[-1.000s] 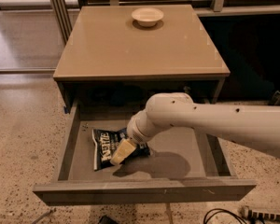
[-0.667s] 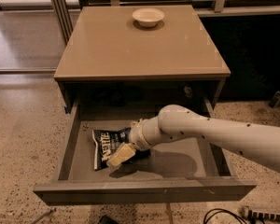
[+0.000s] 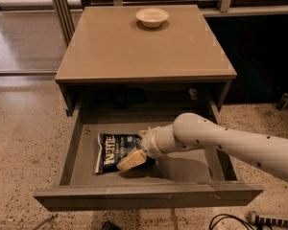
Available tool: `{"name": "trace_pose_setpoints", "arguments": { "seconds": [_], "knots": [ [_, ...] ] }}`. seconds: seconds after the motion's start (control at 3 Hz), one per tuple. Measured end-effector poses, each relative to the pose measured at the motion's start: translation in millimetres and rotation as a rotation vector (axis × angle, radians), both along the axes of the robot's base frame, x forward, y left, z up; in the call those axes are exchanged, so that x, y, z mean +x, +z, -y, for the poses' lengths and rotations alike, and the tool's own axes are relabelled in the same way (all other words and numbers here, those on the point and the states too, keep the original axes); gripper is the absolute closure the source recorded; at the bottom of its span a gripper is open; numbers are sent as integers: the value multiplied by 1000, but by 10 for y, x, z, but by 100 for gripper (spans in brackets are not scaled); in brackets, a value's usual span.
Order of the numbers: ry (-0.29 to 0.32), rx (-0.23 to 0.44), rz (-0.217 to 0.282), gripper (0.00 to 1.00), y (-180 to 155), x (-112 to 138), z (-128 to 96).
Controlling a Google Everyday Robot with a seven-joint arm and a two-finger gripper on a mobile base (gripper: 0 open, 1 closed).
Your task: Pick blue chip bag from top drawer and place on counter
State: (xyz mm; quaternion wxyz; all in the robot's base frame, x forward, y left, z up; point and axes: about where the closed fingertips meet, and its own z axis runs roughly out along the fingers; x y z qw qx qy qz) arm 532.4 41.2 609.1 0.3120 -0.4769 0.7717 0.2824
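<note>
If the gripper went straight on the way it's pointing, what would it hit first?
The blue chip bag. The gripper is low in the drawer, pointing left at the bag, and may already be touching it.

Claw (image 3: 137, 147) at bag (image 3: 113, 150) (in drawer (image 3: 149, 196))

The counter (image 3: 134, 51) fills the upper centre of the frame, with a cream bowl (image 3: 152, 17) near its far edge. Below it, the open top drawer (image 3: 149, 195) holds the blue chip bag (image 3: 113, 150) flat on its bottom, left of centre. The gripper (image 3: 137, 148) is at the bag's right edge.
</note>
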Motion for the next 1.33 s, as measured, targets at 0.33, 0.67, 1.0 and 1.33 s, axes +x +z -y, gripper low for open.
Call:
{"name": "trace_pose_setpoints", "arguments": {
  "seconds": [0.33,0.67,1.0,1.33],
  "knots": [
    [0,0,0,42,0,0,-1],
    [0,0,0,66,0,0,-1],
    [0,0,0,89,0,0,-1],
    [2,-2,0,100,11,0,-4]
  ]
}}
